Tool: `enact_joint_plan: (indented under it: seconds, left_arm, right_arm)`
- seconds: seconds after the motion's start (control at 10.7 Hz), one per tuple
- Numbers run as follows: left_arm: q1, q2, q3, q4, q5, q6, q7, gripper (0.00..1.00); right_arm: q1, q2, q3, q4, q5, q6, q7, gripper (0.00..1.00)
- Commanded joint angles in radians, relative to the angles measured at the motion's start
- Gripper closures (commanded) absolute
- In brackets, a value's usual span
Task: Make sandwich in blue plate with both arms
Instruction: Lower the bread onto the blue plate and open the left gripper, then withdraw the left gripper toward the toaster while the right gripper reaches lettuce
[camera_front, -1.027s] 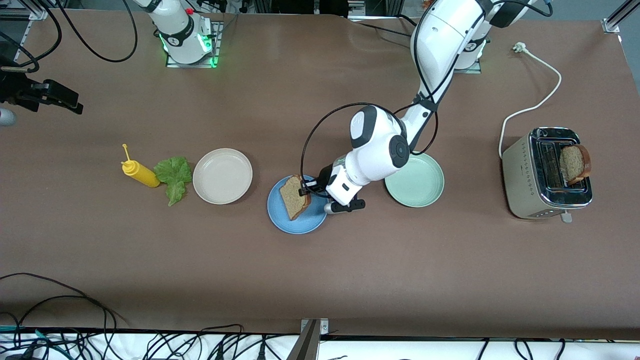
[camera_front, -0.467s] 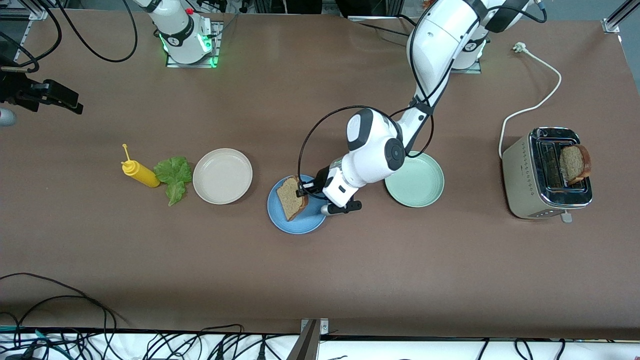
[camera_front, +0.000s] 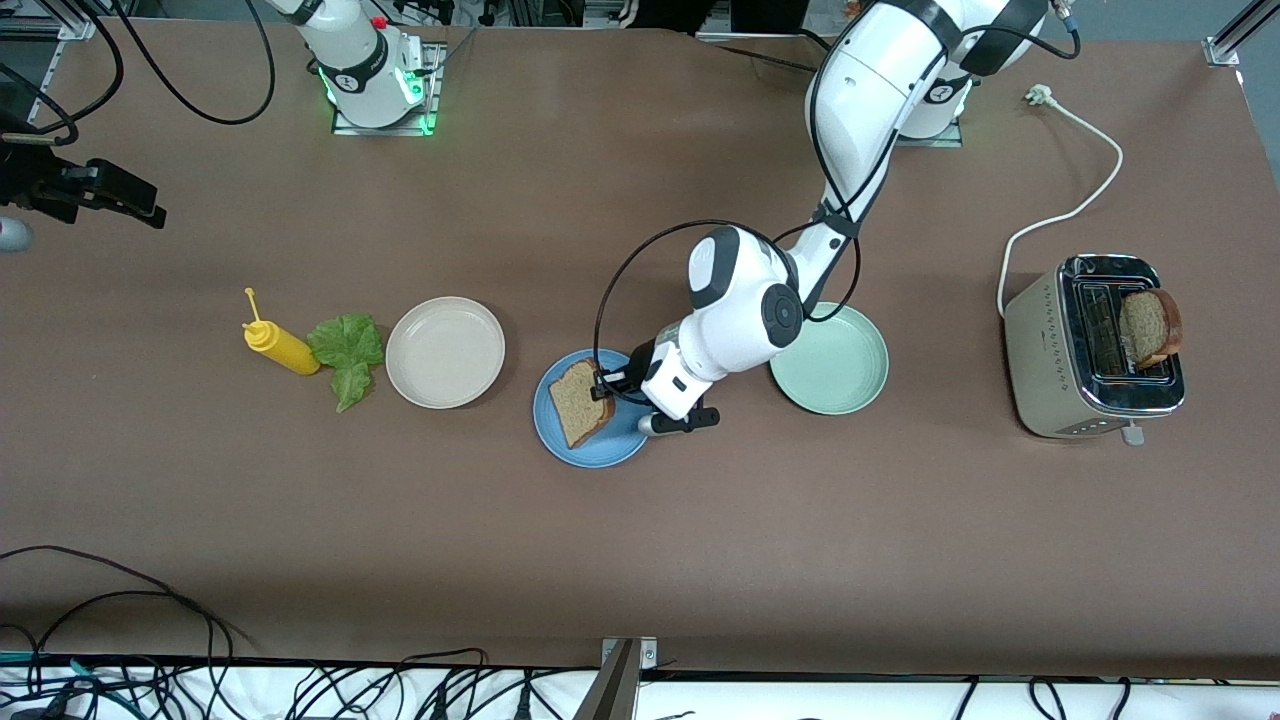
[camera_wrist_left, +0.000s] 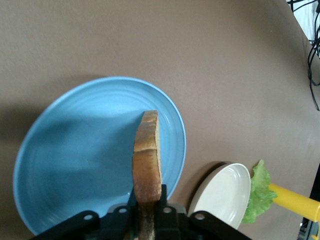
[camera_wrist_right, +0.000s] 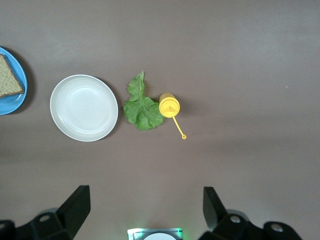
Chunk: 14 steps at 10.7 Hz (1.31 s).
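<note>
Lower the bread slice (camera_front: 580, 402) flat onto the blue plate (camera_front: 560, 440) before loosening the left hand (camera_front: 606, 384) pinching its crust — right hand (camera_wrist_right: 145, 210) spread wide, waiting high above the tabletop (camera_front: 700, 560).

Setting: a robotics laboratory arranged as a mock kitchen. Two white robot arms (camera_front: 860, 120) are bolted to metal base plates (camera_front: 385, 110) on a brown tabletop (camera_front: 640, 540). Aluminium frame rails (camera_front: 1235, 35) stand at the corners. Loose black cables (camera_front: 150, 640) pile along the front edge. The toaster (camera_front: 1095, 350) sits with its plug (camera_front: 1040, 96) lying unconnected on the tabletop.
</note>
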<state>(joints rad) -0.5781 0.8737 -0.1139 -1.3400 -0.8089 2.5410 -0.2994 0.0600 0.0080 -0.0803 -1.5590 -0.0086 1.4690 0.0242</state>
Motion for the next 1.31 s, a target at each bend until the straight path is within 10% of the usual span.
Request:
enact_joint_plan:
  seconds: [0.0, 1.03, 1.21]
  left_arm:
    - [0.024, 0.011, 0.028, 0.001, -0.023, 0.002, 0.175, 0.00]
    - [0.301, -0.353, 0.120, -0.418, -0.019, -0.210, 0.424, 0.03]
    - [0.395, -0.427, 0.123, -0.426, 0.178, -0.333, 0.411, 0.03]
  right_arm:
    - [-0.003, 0.004, -0.001, 0.019, 0.012, -0.009, -0.006, 0.00]
    - [-0.002, 0.004, 0.000, 0.017, 0.013, -0.015, -0.006, 0.00]
    - [-0.005, 0.004, -0.004, 0.013, 0.015, -0.033, -0.015, 0.00]
